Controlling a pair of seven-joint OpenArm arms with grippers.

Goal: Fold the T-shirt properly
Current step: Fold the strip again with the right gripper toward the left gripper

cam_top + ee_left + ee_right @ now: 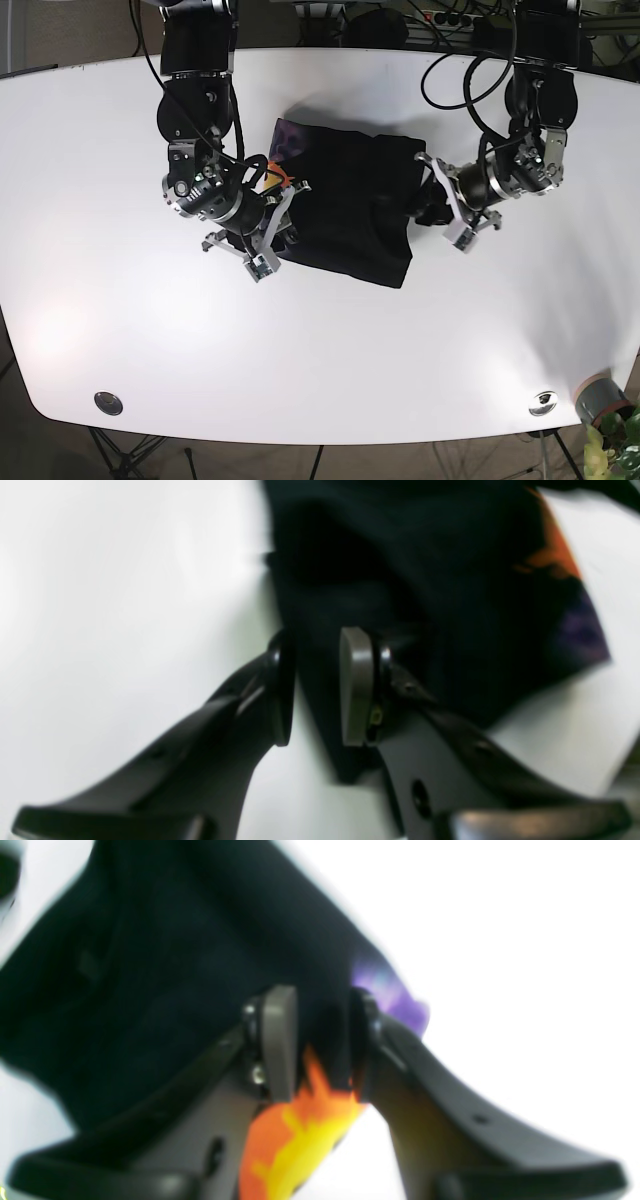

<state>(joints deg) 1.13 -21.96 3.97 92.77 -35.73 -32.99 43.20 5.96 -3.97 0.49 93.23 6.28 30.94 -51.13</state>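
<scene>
Now, a look at each thing in turn.
Shirt: the dark shirt [345,205] lies partly folded near the middle of the white table [420,350], a bit toward 12 o'clock. It has a bright print of orange, yellow and purple.
Feel: it looks soft, light and floppy. It will sag and bunch if only one spot is lifted. It should not slip much or break.
Left claw: the left claw [316,687] sits at the shirt's 3 o'clock edge in the base view. Its pads are close together with dark cloth between them, so it seems to be pinching the shirt.
Right claw: the right claw [320,1042] is at the shirt's 9 o'clock edge. Cloth with the orange and yellow print hangs between its pads. It looks like it is pinching that edge too.
Where to hold: I think the best spots are the edges or corners, one on each side, so the cloth stays flat and even.
Watch out: a thin pinch may let a layer drop out, and the fold may go crooked.
Other things: a small pot [597,398] with a plant stands at the table's 5 o'clock corner, well apart.
</scene>
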